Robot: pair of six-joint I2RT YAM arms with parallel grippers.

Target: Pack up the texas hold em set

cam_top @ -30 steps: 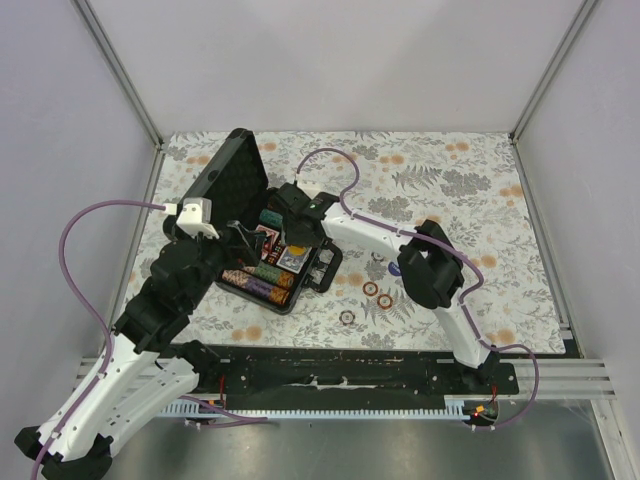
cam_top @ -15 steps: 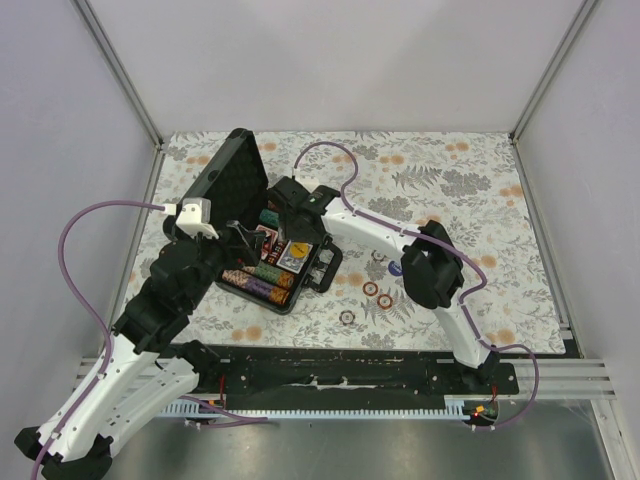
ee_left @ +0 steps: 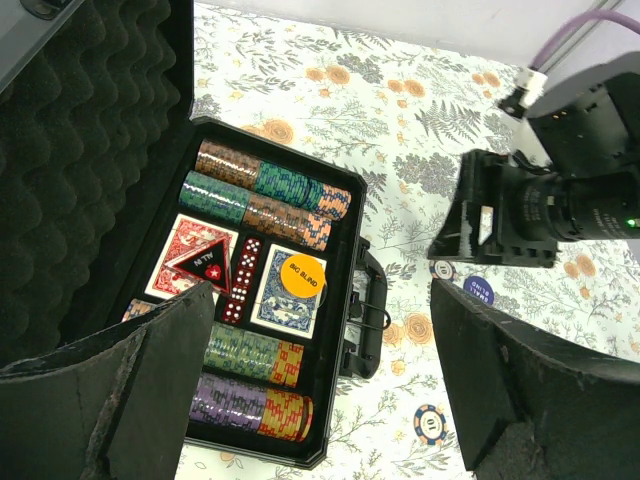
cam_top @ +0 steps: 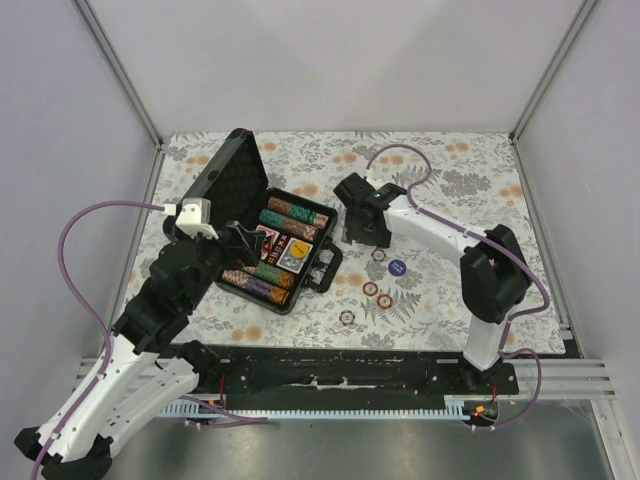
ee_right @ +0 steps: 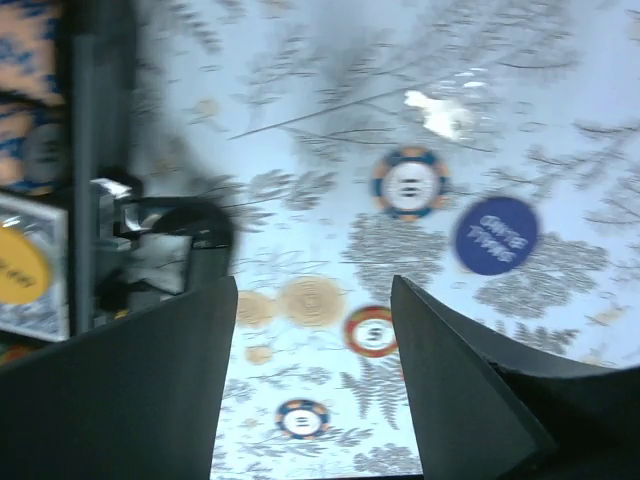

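The black case of the texas hold em set (cam_top: 287,304) lies open, its foam lid (cam_top: 228,180) standing up at the left. Inside are rows of chips (ee_left: 262,192), a red deck (ee_left: 190,256), dice (ee_left: 242,281) and a blue deck with a yellow big-blind button (ee_left: 301,271) on it. My left gripper (ee_left: 320,390) hovers open over the case's near edge, holding nothing. Open and empty too, my right gripper (ee_right: 315,390) hangs to the right of the case handle (ee_right: 170,250), above loose chips (ee_right: 371,331) and a blue small-blind button (ee_right: 495,235).
Several loose chips (cam_top: 370,288) lie on the flowered cloth between the case and the right arm, one (cam_top: 347,317) nearer the front edge. Metal frame posts (cam_top: 120,70) and white walls close in the table on three sides.
My right gripper has drawn back out of the case and swung right over the loose chips, its jaws wider than before. The left arm has stayed put.
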